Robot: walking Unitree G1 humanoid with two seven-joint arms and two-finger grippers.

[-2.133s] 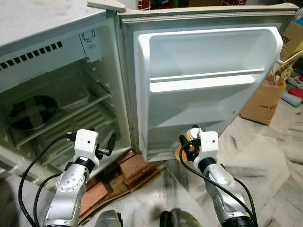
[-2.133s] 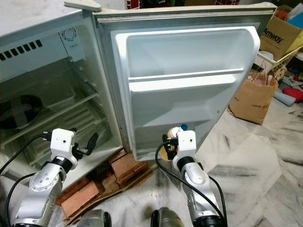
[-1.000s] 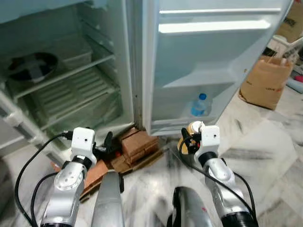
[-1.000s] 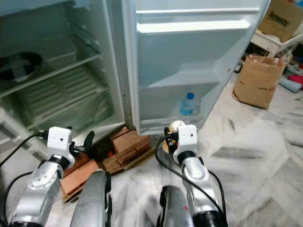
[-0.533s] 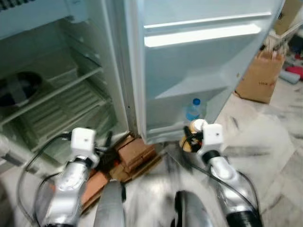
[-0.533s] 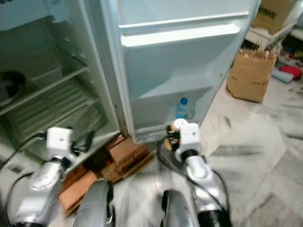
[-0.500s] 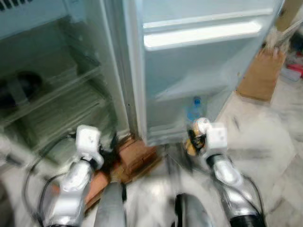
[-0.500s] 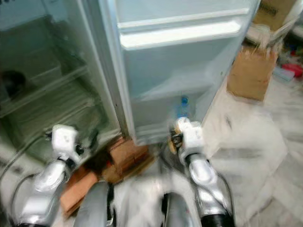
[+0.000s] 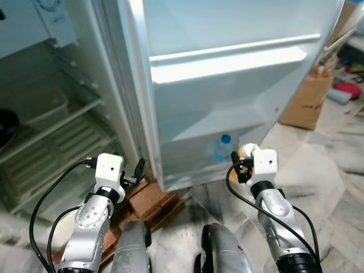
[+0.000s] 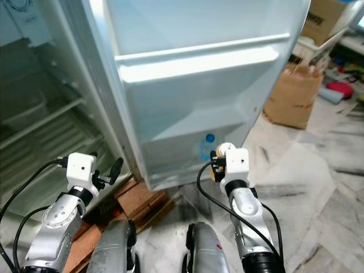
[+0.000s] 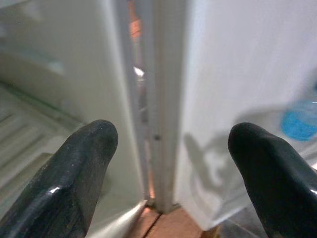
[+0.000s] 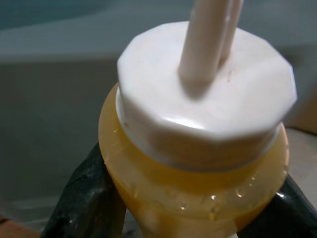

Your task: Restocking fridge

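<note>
Fridge (image 9: 51,114) open, interior shelves at left; its door (image 9: 227,74) swung wide, inner liner facing the robot. Water bottle (image 9: 223,148) with blue cap stands in the door's bottom shelf. Bricks (image 9: 149,198) lie on the marble floor (image 9: 324,170) under the fridge's near corner. Brown paper bag (image 9: 301,108) far right. Right gripper (image 12: 198,208), just near of the door shelf, fingers closed on a yellow bottle (image 12: 198,163) with white cap. Left gripper (image 11: 168,163) faces the door hinge, fingers wide apart, holding nothing
</note>
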